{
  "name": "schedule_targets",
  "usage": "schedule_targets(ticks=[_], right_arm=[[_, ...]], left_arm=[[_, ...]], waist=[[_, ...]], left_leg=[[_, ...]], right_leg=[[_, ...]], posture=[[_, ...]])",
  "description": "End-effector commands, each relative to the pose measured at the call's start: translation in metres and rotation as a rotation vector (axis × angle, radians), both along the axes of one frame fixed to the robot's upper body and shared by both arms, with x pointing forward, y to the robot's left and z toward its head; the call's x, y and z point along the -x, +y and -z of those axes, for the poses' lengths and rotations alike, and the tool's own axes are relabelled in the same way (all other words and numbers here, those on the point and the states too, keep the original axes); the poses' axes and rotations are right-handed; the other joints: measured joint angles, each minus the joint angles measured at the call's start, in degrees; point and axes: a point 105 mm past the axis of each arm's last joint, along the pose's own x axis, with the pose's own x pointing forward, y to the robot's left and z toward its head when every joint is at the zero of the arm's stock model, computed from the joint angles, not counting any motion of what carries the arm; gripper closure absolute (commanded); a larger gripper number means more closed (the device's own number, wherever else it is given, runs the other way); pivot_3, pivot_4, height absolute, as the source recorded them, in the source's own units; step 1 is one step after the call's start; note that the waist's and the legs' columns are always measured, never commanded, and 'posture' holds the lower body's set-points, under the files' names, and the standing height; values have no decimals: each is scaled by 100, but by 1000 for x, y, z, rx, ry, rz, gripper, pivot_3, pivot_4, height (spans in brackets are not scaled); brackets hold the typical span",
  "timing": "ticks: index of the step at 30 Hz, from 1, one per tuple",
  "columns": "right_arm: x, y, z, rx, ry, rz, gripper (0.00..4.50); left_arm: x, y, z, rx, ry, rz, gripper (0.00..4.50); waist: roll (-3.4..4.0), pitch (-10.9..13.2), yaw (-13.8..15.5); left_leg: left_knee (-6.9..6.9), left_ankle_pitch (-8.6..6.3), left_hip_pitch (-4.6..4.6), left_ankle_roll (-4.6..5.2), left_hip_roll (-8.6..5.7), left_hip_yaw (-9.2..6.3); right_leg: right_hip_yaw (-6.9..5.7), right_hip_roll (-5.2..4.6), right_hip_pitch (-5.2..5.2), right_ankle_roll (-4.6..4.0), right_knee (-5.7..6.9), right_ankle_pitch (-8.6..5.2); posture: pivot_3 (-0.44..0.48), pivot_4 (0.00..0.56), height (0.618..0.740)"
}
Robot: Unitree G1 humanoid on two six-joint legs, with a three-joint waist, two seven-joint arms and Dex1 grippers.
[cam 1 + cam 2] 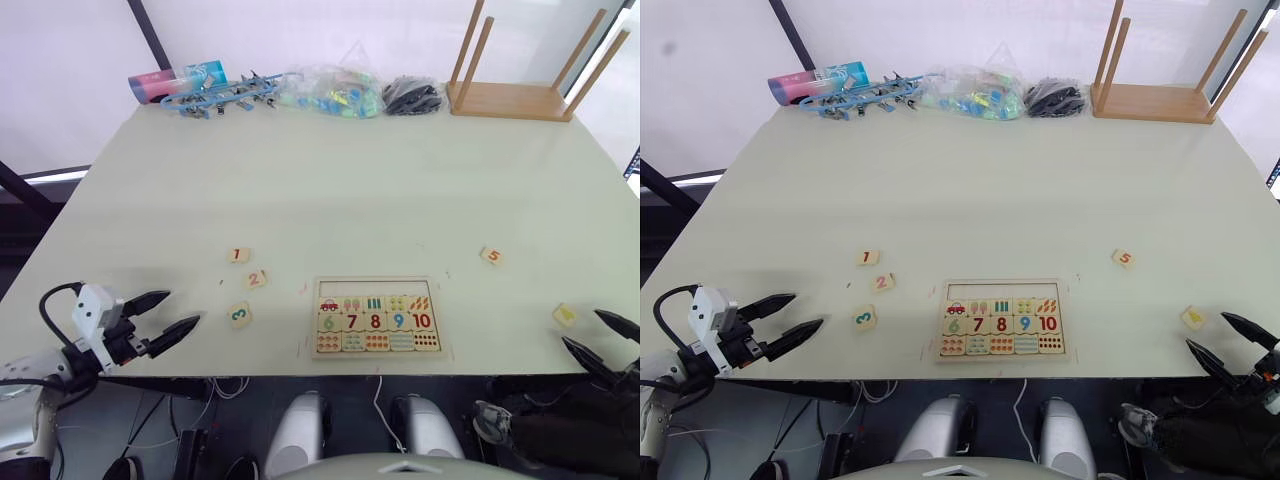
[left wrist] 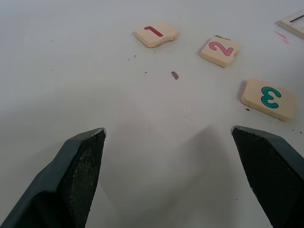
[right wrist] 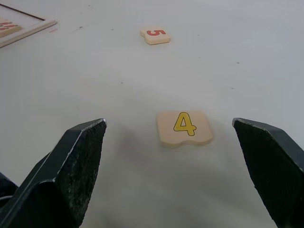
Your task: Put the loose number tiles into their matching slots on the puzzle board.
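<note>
The puzzle board [image 1: 376,317] lies near the table's front edge, at the middle. Its top row of matching slots [image 1: 375,289] is bare wood; the rows below hold pictures, numerals 6 to 10 and dots. Left of the board lie three loose number tiles: red 1 [image 1: 237,255], pink 2 [image 1: 256,279] and green 3 [image 1: 239,315]. Orange 5 [image 1: 491,256] and yellow 4 [image 1: 565,315] lie to the right. My left gripper [image 1: 180,308] is open and empty, just left of tile 3 [image 2: 268,98]. My right gripper [image 1: 583,328] is open and empty, just short of tile 4 [image 3: 185,127].
Along the table's far edge lie a pink and blue tube [image 1: 176,81], blue toy pieces [image 1: 225,97], a clear bag of coloured bits [image 1: 332,92], a black bundle [image 1: 412,96] and a wooden stand [image 1: 520,85]. Both grippers hover at the front edge.
</note>
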Motion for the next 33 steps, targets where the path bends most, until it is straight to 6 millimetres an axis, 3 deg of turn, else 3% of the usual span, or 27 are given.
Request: schedule_targets(ticks=[1, 22, 33], right_arm=[[1, -2, -11, 5, -40, 9, 31], [8, 0, -11, 15, -50, 8, 31], [10, 30, -30, -30, -98, -116, 31]], left_arm=[[-2, 6, -12, -22, -35, 4, 0], [-12, 12, -10, -12, -36, 12, 0], [-28, 7, -23, -27, -44, 105, 0]], waist=[[0, 0, 0], [-2, -1, 0], [-3, -2, 4]], left_leg=[[0, 0, 0, 0, 0, 0], [0, 0, 1, 0, 1, 4], [0, 0, 1, 0, 2, 2]], right_leg=[[0, 0, 0, 0, 0, 0], [3, 2, -1, 1, 1, 0], [1, 2, -1, 1, 3, 0]], posture=[[0, 150, 740], [0, 150, 740], [0, 150, 740]])
